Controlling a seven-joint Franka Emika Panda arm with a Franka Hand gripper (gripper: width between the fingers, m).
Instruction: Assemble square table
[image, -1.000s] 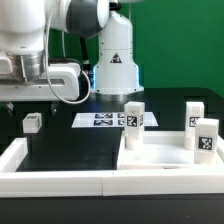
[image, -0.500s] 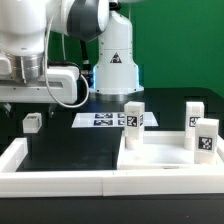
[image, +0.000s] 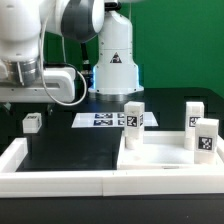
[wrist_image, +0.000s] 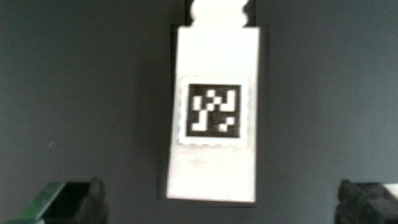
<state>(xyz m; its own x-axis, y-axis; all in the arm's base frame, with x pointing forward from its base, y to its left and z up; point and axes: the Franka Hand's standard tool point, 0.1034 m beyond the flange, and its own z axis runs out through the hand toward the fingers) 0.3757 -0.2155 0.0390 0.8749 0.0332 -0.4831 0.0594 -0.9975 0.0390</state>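
Below my released end effector (wrist_image: 214, 200), a tagged white table leg (wrist_image: 215, 110) lies flat on the dark surface (wrist_image: 71, 100); its fingertips (wrist_image: 71, 200) straddle one end, not touching.

Three upright leg blocks (image: 134, 118) crowd the square table (image: 170, 160) — black tabletop (image: 65, 150) beside lies open.
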